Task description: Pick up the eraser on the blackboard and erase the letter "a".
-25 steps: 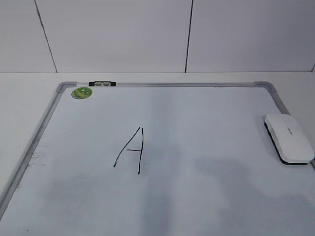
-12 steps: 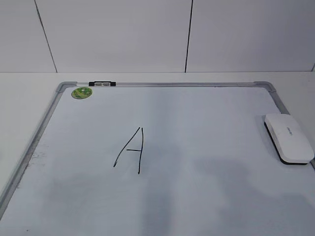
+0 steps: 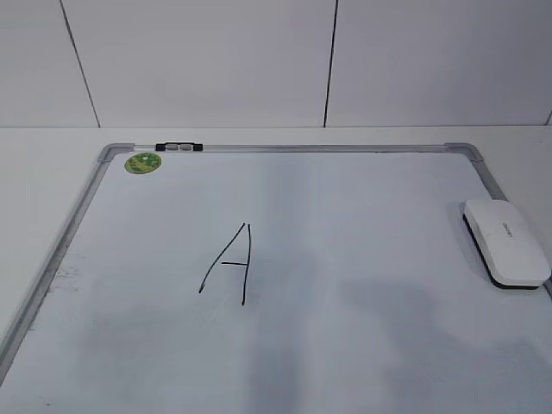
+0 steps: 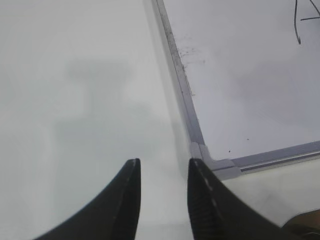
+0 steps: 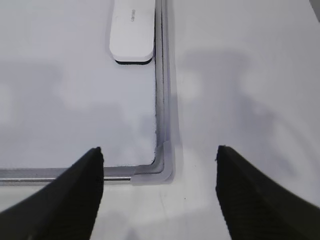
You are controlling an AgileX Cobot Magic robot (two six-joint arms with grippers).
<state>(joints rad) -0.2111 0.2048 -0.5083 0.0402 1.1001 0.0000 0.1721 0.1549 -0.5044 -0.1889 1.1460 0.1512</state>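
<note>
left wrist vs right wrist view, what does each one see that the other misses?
Left wrist only: the narrow-gapped left gripper above bare table, the board's near-left corner, and the lower strokes of the black marker letter.

Right wrist only: the wide-open right gripper, the near-right corner, and the white rounded plastic eraser with black felt underside lying against the frame.

Both: the white dry-erase board with grey metal frame, flat on the white table.

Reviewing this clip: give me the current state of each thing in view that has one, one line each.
eraser: lying felt-down on the board by its right frame, untouched.
letter: an angular capital A, fully intact, nothing erased.
whiteboard: flat on the table, faint smudges near its left frame.
green sticker: stuck near the far left corner.
left tool: narrowly open, empty, above the near left corner.
right tool: wide open, empty, above the near right corner.
</note>
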